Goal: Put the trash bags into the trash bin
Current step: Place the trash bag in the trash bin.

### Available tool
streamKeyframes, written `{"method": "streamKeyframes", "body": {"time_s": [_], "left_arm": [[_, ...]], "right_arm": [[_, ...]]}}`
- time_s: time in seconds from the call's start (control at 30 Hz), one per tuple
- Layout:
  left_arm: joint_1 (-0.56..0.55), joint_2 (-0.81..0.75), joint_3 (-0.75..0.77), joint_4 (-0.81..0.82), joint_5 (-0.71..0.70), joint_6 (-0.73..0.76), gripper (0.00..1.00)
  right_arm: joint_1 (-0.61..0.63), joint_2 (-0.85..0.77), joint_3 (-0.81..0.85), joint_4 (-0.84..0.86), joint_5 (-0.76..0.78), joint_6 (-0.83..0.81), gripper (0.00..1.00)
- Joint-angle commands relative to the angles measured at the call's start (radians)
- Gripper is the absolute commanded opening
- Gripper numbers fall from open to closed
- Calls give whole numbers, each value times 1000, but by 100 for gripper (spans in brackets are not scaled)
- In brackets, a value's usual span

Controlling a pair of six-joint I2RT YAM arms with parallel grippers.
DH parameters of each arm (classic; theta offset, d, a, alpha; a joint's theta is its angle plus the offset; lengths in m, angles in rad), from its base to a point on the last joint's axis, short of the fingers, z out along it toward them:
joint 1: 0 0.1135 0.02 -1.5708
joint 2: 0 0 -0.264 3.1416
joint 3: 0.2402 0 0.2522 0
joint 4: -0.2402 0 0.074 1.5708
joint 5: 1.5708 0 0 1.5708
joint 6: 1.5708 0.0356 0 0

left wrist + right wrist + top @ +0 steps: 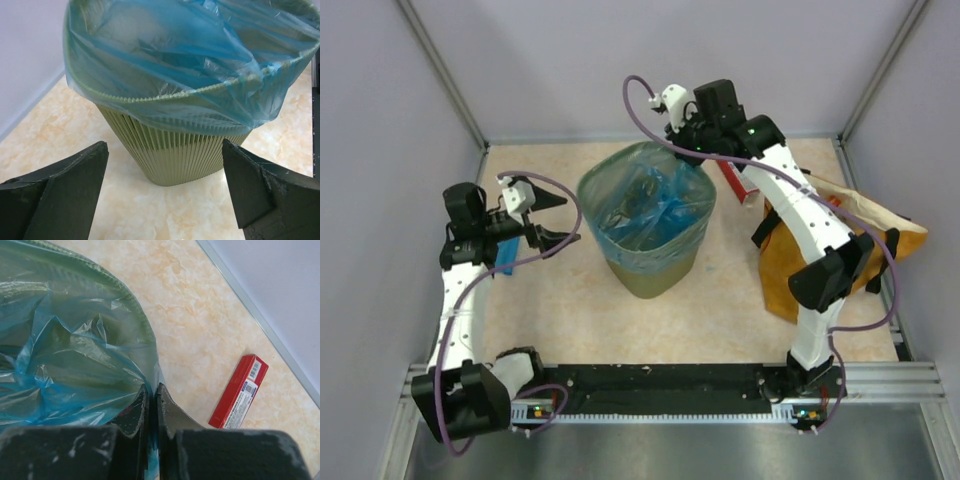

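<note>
- Top view: the trash bin (650, 275) stands in the middle of the bench (570, 310). The light-blue trash bag (665, 215) sits inside it, with its edge turned over the rim.
- My right hand (682, 145) is at the far rim of the bin, and from here the wrist hides its fingers.
- My left hand (565, 220) is just beside the left wall of the bin, with the fingers apart and touching nothing.
- A mustard-orange sack (785, 275) lies at the right, partly under the right arm. A red box (732, 182) lies near the bin, half covered by the same arm.
- A blue piece (508, 255) is mostly hidden under the left arm, and I cannot tell what it is.
- Left wrist view: both dark fingers (65, 185) stand wide apart, with nothing between them. The bin is ahead, and its top is cut off by the frame.
- Right wrist view: the fingers are together and clamped on the bag film at the rim.
- The red box lies on the bench near the wall. It has a white label with a barcode, but the writing is too small to read.
</note>
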Motion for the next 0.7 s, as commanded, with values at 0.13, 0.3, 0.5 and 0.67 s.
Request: {"method": "streamKeyframes", "body": {"time_s": [0.13,0.3,0.5,0.67], "left_arm": [[-106,-2,-5,423,-100,-328,99],[-129,-11,0,423,-129,-316,99],[-165,7,10,423,-135,-305,99],[-183,3,9,424,-120,-304,99]], "right_arm": [[-89,-77,10,38,-195,-227,0],[-138,-74,15,26,-317,-329,0],[-168,-31,51,20,-343,-378,0],[-170,2,120,20,-322,-384,0]]}}
